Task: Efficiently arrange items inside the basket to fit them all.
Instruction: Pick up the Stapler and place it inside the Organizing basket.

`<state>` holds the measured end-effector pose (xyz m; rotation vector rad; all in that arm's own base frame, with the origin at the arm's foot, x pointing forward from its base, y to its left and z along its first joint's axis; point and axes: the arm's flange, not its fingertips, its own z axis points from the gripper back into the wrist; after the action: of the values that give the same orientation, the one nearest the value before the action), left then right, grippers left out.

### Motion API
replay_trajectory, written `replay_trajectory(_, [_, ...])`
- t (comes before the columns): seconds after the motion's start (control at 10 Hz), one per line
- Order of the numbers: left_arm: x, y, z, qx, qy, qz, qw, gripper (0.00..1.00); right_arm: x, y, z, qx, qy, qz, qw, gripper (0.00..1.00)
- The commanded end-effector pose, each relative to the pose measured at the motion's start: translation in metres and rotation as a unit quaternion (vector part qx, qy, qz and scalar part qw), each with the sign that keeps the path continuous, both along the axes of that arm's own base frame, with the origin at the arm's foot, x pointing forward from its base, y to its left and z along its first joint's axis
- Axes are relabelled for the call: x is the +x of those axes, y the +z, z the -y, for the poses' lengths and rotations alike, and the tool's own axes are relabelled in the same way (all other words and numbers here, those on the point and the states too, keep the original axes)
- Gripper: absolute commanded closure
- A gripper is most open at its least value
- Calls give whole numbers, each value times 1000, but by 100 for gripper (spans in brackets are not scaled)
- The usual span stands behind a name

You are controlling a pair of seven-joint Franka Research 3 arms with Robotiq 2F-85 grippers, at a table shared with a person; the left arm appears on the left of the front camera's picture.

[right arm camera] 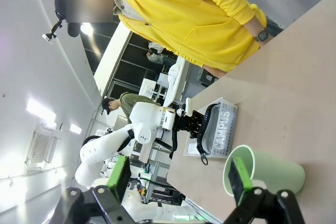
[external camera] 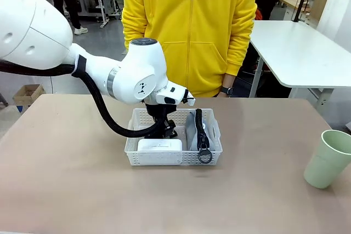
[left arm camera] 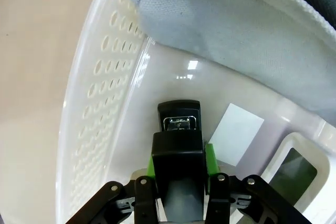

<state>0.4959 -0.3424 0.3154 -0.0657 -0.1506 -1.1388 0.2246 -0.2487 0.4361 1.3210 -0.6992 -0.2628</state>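
Basket (external camera: 164, 158) has pouch (external camera: 193, 127) on edge and box (external camera: 159, 145) likewise, probably to spare floor; left gripper (left arm camera: 180, 159) straddles dark object (left arm camera: 178, 114), whether clamped or slack I cannot tell.

Left arm (external camera: 134, 75): we note glossy white rounded shells, grey joint ring.
Cable (external camera: 107, 116): black ribbed hose.
Right gripper (right arm camera: 178, 178): black linkage, green pads.
Person (external camera: 189, 26): yellow zip hoodie, dark wristwatch (external camera: 226, 90).
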Motion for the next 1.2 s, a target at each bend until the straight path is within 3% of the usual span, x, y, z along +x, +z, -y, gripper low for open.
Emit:
replay_trajectory(0.0, [0,0,0,11,7,14,1000,5,2,1,0,0,-1,18,1000,0])
replay_trajectory(0.1, [1,1,0,8,6,14,1000,0,2,1,0,0,-1,18,1000,0])
replay_trajectory(0.4, [-4,15,-5,-7,1,14,1000,0,2,1,0,0,-1,18,1000,0])
replay_trajectory(0.7, [-24,109,-43,-41,-13,47,998,0,2,1,0,0,-1,18,1000,0])
replay_trajectory(0.9, [-34,174,-100,-74,12,10,997,0,2,1,0,0,-1,18,1000,0])
replay_trajectory(1.1, [-35,218,-187,-146,56,-59,986,0,2,1,0,0,-1,18,1000,0])
